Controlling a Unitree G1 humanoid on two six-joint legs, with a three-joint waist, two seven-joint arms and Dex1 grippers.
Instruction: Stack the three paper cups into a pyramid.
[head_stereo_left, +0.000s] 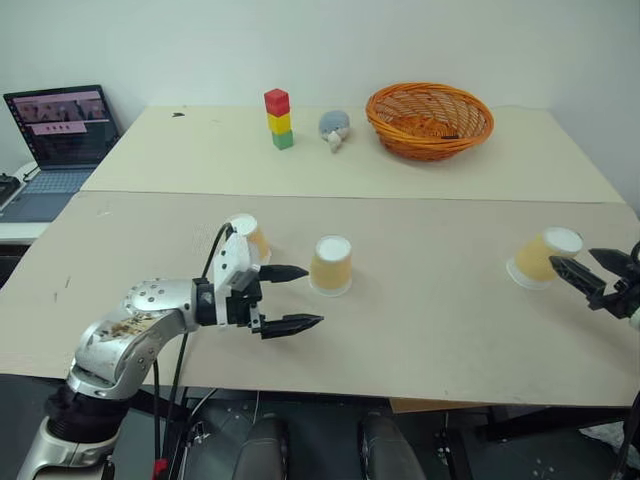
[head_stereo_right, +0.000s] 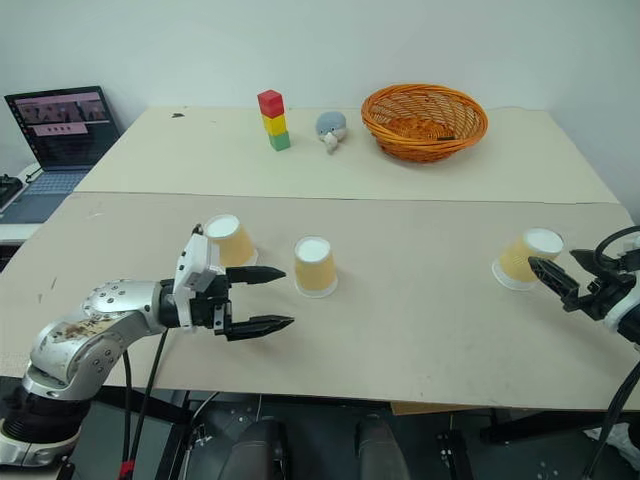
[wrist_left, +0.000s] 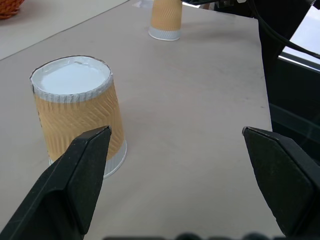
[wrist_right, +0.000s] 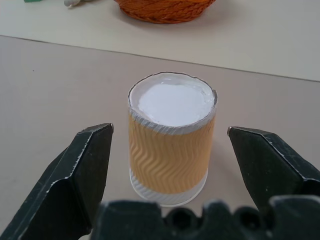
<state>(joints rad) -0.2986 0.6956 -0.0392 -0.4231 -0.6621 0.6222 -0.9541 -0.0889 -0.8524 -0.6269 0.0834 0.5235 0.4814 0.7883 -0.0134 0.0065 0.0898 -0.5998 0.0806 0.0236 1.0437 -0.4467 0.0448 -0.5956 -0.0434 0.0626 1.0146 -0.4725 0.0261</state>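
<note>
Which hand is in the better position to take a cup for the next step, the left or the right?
Probably the right hand: it is open, and the far-right cup sits centred between its fingers. The left hand is open too, but the middle cup stands off to one side.

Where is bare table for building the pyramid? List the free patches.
Widest patch: between the middle cup and the right cup. The front edge is bare too. Crowded: left gripper beside the left cup; block tower, toy, basket behind.
</note>
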